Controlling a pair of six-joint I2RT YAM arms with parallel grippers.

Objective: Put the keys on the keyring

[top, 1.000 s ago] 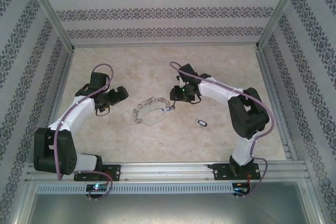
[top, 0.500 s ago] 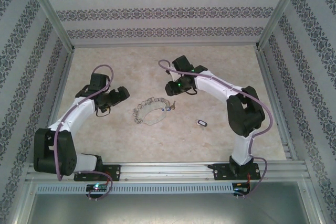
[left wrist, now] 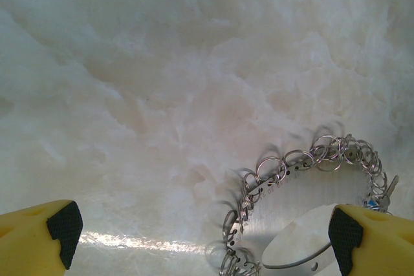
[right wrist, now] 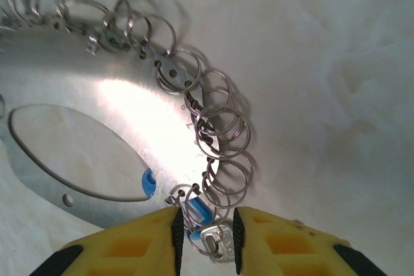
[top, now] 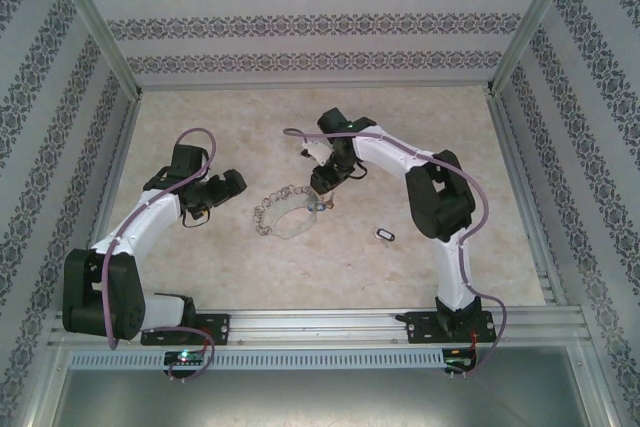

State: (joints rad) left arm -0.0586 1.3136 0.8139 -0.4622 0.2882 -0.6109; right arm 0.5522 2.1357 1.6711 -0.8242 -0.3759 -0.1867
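The keyring lies mid-table as a flat metal loop fringed with small split rings. My right gripper hangs over its right end, jaws a narrow gap apart. Between its fingers lie a blue-and-white key and a silvery clasp piece, hooked among the rings. A second blue head peeks from under the loop. A small black-and-white tag lies loose to the right. My left gripper stands wide open left of the keyring, with nothing between its fingers.
The pale marbled tabletop is walled by patterned panels on three sides. A metal rail carrying the arm bases runs along the near edge. Open floor lies behind and to the right of the keyring.
My right arm swung left and turned its wrist, bringing the gripper from beside the keyring's right end to over it. The left arm and keyring stayed put.
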